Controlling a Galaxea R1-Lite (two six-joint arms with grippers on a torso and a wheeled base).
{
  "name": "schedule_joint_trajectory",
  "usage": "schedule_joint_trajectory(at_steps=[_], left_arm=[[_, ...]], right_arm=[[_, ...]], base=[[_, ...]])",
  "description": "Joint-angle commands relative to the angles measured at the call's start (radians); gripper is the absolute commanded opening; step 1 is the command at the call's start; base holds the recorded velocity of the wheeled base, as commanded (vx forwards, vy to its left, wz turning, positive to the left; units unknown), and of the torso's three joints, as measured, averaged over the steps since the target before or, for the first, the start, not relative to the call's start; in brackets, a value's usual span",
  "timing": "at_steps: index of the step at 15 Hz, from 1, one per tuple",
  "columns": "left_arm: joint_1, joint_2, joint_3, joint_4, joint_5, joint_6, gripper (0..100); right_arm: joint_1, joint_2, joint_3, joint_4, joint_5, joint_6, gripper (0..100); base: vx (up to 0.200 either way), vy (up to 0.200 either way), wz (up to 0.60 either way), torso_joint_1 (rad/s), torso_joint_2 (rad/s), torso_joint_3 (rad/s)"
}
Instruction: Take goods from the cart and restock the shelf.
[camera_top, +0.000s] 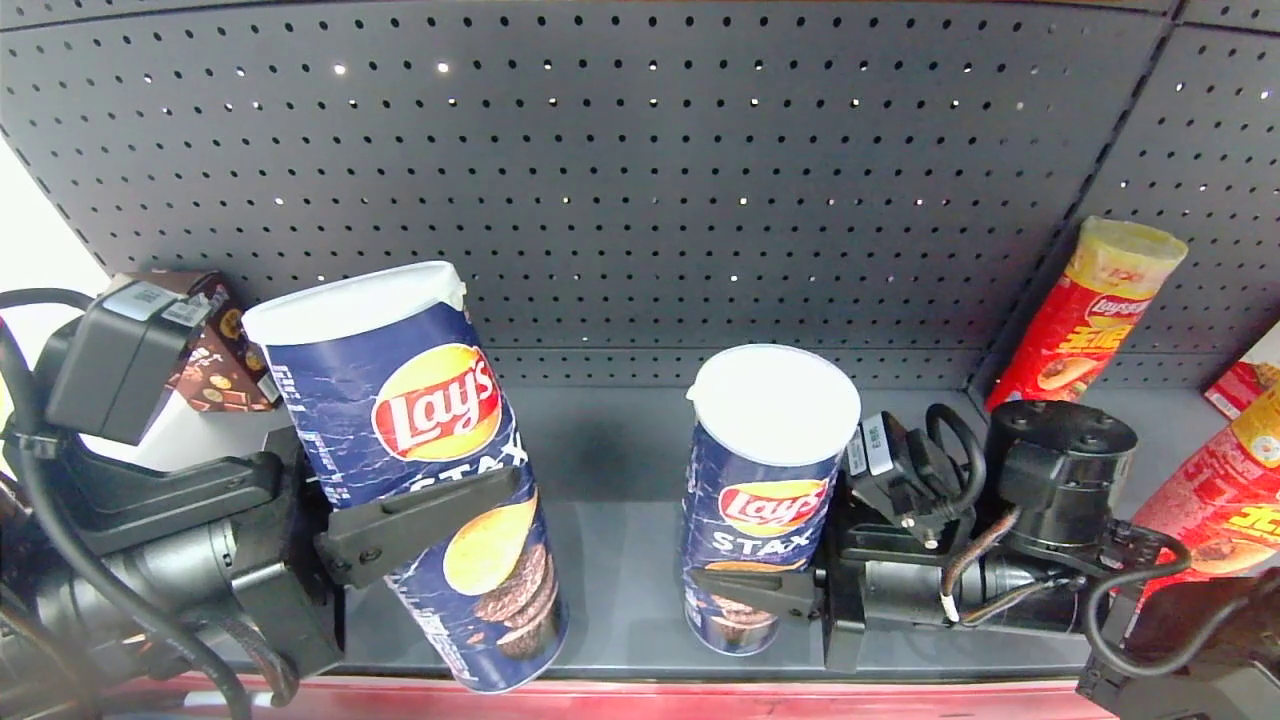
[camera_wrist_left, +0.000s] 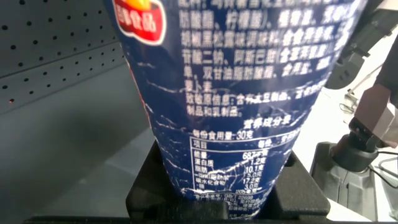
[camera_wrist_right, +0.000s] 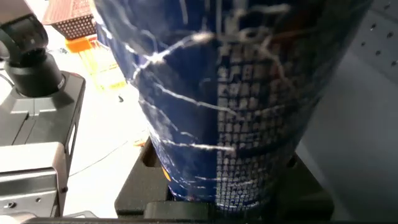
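My left gripper (camera_top: 440, 512) is shut on a tall blue chips can (camera_top: 400, 430) with a white lid. The can is tilted, its base near the shelf's front edge and its top leaning left. In the left wrist view the same can (camera_wrist_left: 236, 112) rises from between the jaws. My right gripper (camera_top: 762, 590) is shut on a second blue chips can (camera_top: 765, 470), which stands upright on the grey shelf board (camera_top: 620, 450) right of centre. This can (camera_wrist_right: 236, 106) fills the middle of the right wrist view.
A grey pegboard wall (camera_top: 640, 180) backs the shelf. A red chips can (camera_top: 1090, 310) leans at the back right, another red can (camera_top: 1220, 500) sits at the right edge. A brown snack box (camera_top: 215, 345) stands far left. A red strip (camera_top: 640, 700) lines the front edge.
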Motion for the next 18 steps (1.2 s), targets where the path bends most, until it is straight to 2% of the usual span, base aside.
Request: schedule_joint_trajectory(at_steps=[1,8,9,11,14,16,18], left_arm=[[0.000,0.003,0.000,-0.001,0.000,-0.001,0],[0.025,0.000,0.003,-0.002,-0.003,-0.001,0],[0.025,0.000,0.002,-0.002,-0.003,-0.001,0],[0.025,0.000,0.003,-0.002,-0.003,0.001,0],[0.025,0.000,0.002,-0.002,-0.003,0.001,0],[0.025,0.000,0.002,-0.002,-0.003,0.001,0],[0.025,0.000,0.002,-0.002,-0.003,0.001,0]], right_arm=[[0.001,0.038,-0.002,-0.005,0.000,-0.001,0],[-0.002,0.104,-0.011,-0.028,0.000,-0.001,0],[-0.001,0.103,-0.008,-0.028,-0.009,-0.002,100],[-0.001,0.097,-0.005,-0.028,-0.063,-0.004,100],[-0.007,0.052,0.007,-0.031,-0.070,-0.004,100],[-0.018,-0.006,0.041,-0.033,-0.074,-0.002,100],[-0.062,-0.118,0.134,-0.033,-0.074,-0.002,100]], base=[[0.000,0.000,0.00,0.000,0.00,0.000],[0.000,0.000,0.00,0.000,0.00,0.000],[0.000,0.000,0.00,0.000,0.00,0.000],[0.000,0.000,0.00,0.000,0.00,0.000],[0.000,0.000,0.00,0.000,0.00,0.000],[0.000,0.000,0.00,0.000,0.00,0.000],[0.000,0.000,0.00,0.000,0.00,0.000]])
